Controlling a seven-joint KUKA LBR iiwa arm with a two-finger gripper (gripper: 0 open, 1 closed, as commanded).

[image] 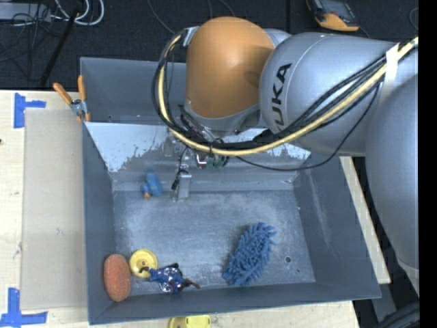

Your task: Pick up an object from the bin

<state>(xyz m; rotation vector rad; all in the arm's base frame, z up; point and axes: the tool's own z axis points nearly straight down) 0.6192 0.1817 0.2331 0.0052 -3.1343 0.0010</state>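
The gripper (181,182) hangs just beside the small blue piece (151,184); centre over it before descending. I cannot tell whether the claw is open.

The middle of the grey metal bin's floor (205,224) lies bare, so I have open passage there from side to side. At the back left, a small blue cylindrical piece (151,185) sits near the back wall, just beside my gripper (181,183). Crowding the front left corner are a rust-orange oval lump (117,277), a yellow round toy (143,261) and a small blue figure (167,277). A shaggy blue chenille duster (249,253) blocks the front right, well clear of the right wall.
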